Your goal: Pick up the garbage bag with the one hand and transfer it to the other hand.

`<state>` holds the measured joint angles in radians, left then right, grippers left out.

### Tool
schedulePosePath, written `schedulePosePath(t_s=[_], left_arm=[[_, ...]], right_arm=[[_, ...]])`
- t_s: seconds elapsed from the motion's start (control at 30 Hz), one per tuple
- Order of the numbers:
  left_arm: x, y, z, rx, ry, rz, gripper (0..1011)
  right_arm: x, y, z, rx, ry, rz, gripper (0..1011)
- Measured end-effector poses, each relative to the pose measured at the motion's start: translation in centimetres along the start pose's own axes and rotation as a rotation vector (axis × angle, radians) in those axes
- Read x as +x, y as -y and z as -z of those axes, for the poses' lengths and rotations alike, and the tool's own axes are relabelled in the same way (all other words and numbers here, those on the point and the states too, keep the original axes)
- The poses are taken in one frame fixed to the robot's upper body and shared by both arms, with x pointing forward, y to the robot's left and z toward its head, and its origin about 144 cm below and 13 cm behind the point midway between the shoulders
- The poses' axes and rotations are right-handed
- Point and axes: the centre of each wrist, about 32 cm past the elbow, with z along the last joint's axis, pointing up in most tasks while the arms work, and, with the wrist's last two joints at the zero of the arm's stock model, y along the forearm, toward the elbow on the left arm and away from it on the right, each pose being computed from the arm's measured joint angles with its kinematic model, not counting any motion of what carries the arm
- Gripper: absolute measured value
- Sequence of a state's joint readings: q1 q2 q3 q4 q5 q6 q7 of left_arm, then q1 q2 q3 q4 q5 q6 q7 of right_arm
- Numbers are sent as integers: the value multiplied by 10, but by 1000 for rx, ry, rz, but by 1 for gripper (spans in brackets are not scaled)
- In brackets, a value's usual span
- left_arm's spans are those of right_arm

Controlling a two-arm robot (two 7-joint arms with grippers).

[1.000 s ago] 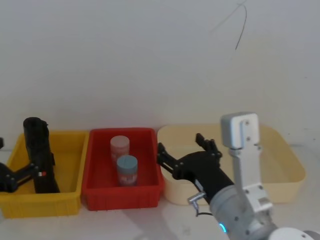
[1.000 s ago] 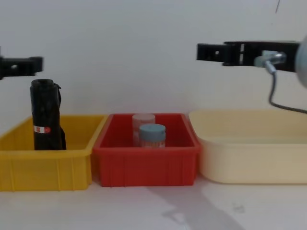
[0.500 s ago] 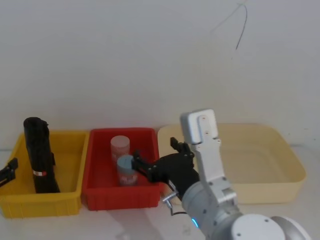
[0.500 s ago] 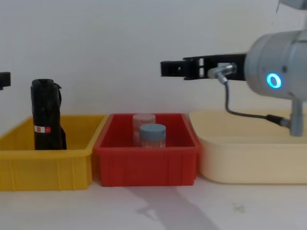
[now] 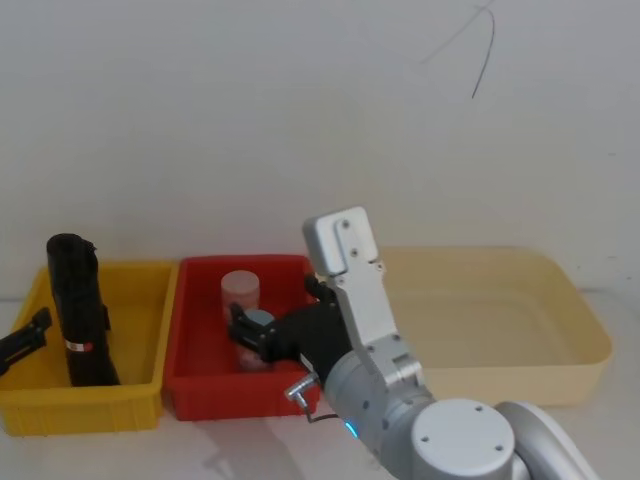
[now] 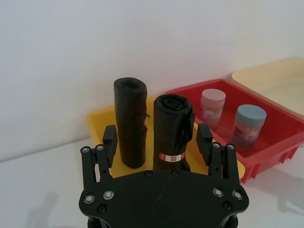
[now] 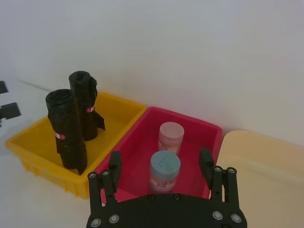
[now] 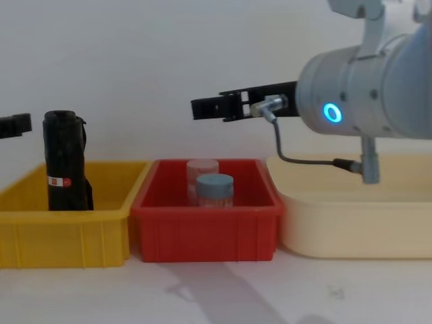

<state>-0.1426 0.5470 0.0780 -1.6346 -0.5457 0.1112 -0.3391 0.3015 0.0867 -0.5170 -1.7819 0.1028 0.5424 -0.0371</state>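
Observation:
The garbage bag (image 5: 78, 300) (image 8: 64, 158) is a black roll with a red-and-white label band. It stands upright in the yellow bin (image 5: 140, 395) (image 8: 101, 233). A second black roll (image 6: 130, 123) (image 7: 84, 92) stands just behind it. My left gripper (image 5: 25, 338) (image 8: 15, 125) (image 6: 157, 137) is open at the bin's left end. It faces the garbage bag (image 6: 172, 128) a short way off, without touching. My right gripper (image 5: 270, 318) (image 8: 202, 108) (image 7: 160, 164) is open and empty, hovering over the red bin (image 5: 245, 395), with the garbage bag (image 7: 66, 128) off to its left.
The red bin (image 8: 202, 233) holds a pink-lidded jar (image 5: 240, 292) and a blue-lidded jar (image 8: 214, 190). A large cream tub (image 5: 570, 350) (image 8: 351, 229) stands to the right. The white wall rises right behind the bins. Bare white table lies in front.
My right gripper swung left from over the cream tub to over the red bin. My left gripper dropped lower, pulled back from the roll, then edged slightly toward it again.

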Motion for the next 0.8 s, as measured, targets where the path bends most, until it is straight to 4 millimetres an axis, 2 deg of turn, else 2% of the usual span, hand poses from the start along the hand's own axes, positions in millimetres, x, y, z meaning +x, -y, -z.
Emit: schedulePosePath(t_s=[0.8], left_arm=[[9,54,25,10,-110,111,1001]], right_arm=[[-1,-35,-10,-73,52,-16,1000]])
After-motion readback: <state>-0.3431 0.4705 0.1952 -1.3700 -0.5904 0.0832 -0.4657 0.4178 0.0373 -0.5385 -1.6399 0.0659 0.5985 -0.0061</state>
